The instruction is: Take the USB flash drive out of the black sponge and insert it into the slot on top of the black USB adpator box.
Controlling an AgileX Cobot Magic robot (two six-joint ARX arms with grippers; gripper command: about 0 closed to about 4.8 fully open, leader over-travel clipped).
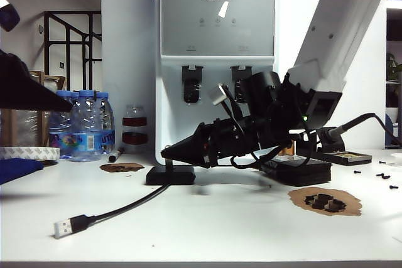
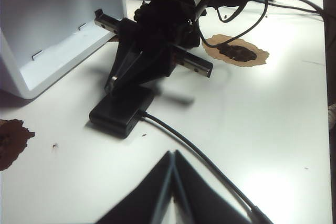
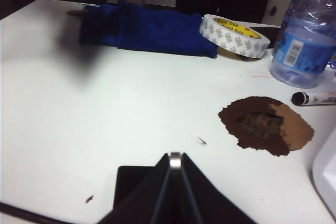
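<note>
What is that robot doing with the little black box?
The right pincer is shut on a tiny silver USB flash drive and is holding it just above the black USB adpator box, where it is meant to plug in. It does not look plugged in yet. The left pincer is shut, empty, and waiting nearby over the table. The black sponge sits behind the right arm.

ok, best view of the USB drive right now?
Right wrist view: the drive shows as a silver tip pinched in the shut right pincer, over the box. The left wrist view shows only a silver glint at that pincer's tip. In the exterior view I can't make it out.
</note>
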